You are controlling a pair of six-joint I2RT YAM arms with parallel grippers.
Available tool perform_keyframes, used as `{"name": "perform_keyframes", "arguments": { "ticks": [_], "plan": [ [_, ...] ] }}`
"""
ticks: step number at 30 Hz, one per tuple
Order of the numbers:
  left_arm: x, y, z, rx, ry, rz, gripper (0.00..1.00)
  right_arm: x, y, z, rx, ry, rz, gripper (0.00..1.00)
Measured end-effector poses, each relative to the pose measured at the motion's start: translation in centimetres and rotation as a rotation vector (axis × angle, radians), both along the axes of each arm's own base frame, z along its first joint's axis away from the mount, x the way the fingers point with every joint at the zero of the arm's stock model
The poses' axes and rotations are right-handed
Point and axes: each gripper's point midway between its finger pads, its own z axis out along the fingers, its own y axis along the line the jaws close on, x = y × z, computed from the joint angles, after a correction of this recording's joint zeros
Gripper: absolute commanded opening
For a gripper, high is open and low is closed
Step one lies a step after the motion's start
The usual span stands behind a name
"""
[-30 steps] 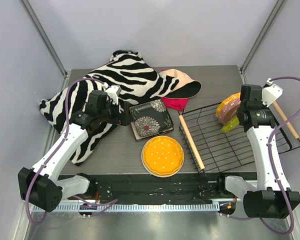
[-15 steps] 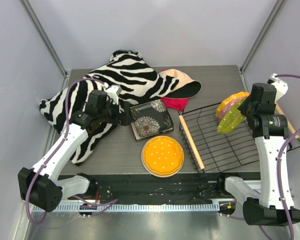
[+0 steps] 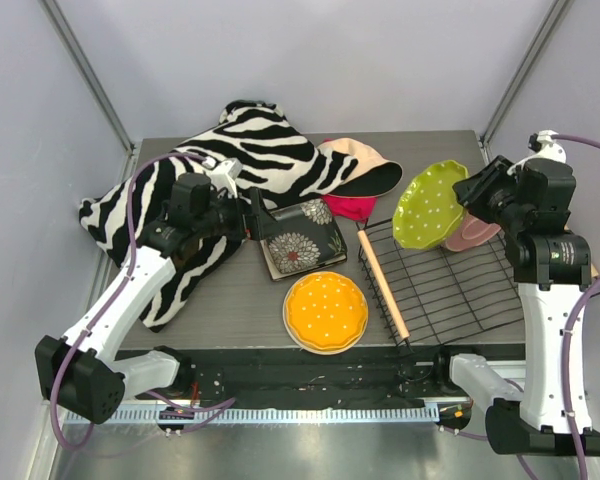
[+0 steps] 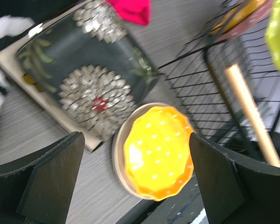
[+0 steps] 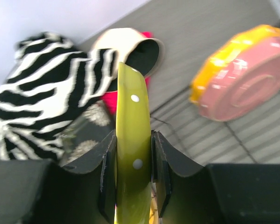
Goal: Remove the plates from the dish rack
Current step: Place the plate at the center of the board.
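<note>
The left wrist view was blurred, the yellow-green plate (image 4: 279, 37) cut off at its right edge. From above, the right hand (image 3: 468, 193) hid part of the pink plate (image 3: 473, 237).

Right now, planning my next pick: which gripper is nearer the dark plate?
Left. Left gripper sits beside the dark plate; right gripper holds a green plate over the rack.

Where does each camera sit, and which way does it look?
Top external: above and behind the arms, looking down on the table; both arms show, the right gripper holding the yellow-green plate above the dish rack.
Left wrist: on the left arm, looking past its open fingers at the orange dotted plate.
Right wrist: on the right arm, looking along its fingers, clamped on the yellow-green plate, toward the pink plate.
Shared: top and left wrist both show the orange dotted plate.
</note>
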Motion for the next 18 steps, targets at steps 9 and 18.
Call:
{"name": "perform_keyframes", "arguments": {
  "ticks": [9,18],
  "plan": [
    [0.0,-4.1,5.6,-0.326,-0.013,-0.089,0.98,0.4,5.9,3.5,0.158,-0.177,0.293,0.01],
    [0.0,-7.3,5.8,-0.527,0.073,-0.161,0.97,1.0,12.8,0.6,0.325,-0.150,0.566,0.01]
  ]
}}
